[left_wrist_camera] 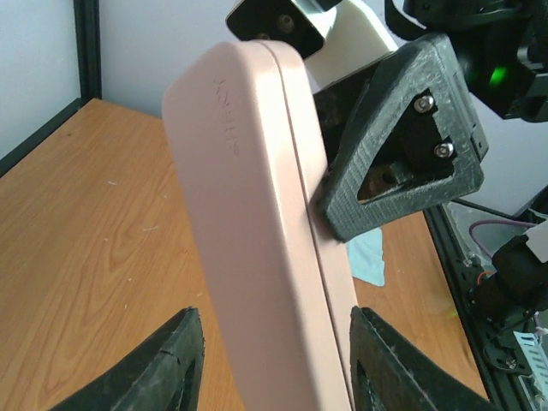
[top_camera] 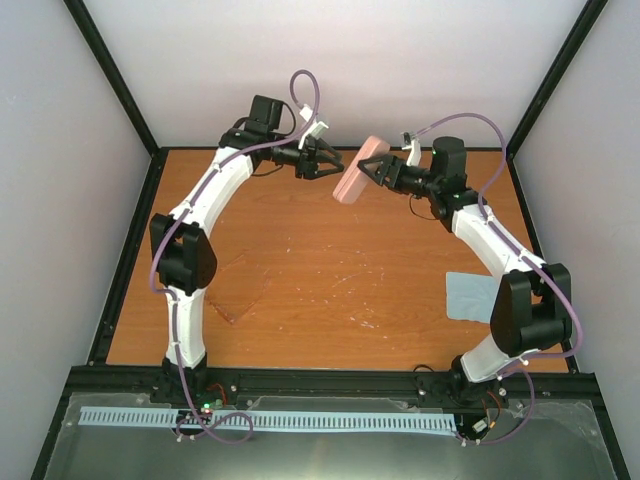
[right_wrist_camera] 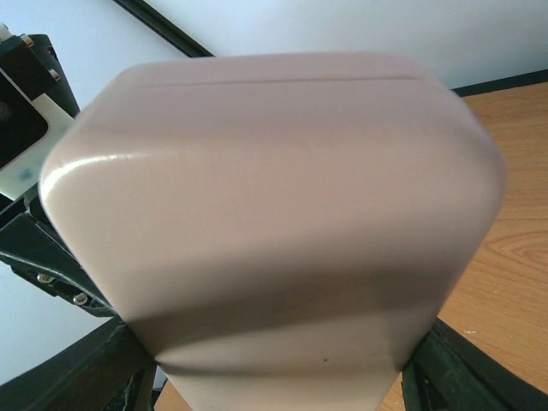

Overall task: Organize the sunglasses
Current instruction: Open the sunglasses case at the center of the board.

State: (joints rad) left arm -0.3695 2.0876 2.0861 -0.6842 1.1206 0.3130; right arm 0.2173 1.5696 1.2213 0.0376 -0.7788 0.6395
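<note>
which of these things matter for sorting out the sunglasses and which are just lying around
In the job: sunglasses; case, held up by the right gripper.
Lying about: cloth, untouched.

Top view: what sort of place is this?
Probably a robot lab test cell: a wooden table boxed in by plain white walls and black frame rails, with a left arm and right arm bolted at its near edge.
</note>
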